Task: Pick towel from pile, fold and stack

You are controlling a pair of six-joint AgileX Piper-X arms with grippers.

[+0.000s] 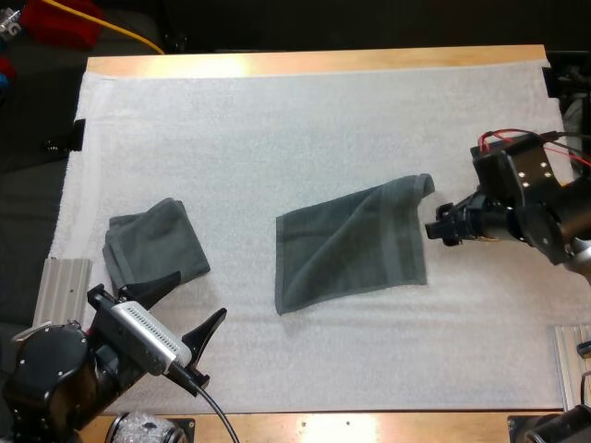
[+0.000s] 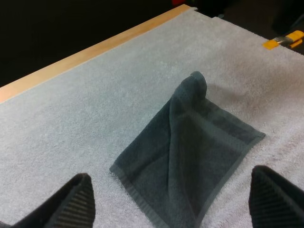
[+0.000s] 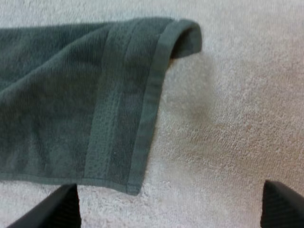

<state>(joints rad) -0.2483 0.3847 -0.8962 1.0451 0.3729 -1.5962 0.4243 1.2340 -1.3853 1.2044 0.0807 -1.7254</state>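
A dark grey-green towel (image 1: 355,242) lies spread on the white mat (image 1: 305,120) at the centre, its far right corner curled up. In the left wrist view the same towel (image 2: 190,152) lies ahead between my fingers (image 2: 71,204). The right wrist view has the towel (image 3: 80,99) with its hemmed edge and the raised corner. A second towel (image 1: 152,245), folded small, rests at the mat's left. My left gripper (image 1: 189,328) is open, high over the mat just right of the folded towel. My right gripper (image 1: 443,226) stands open just beyond the spread towel's right edge, holding nothing.
Bare white mat surrounds both towels, widest along the far side and the near right. The wooden table edge (image 1: 314,63) runs along the back. Metal rails (image 1: 61,286) sit at the mat's near left and right corners.
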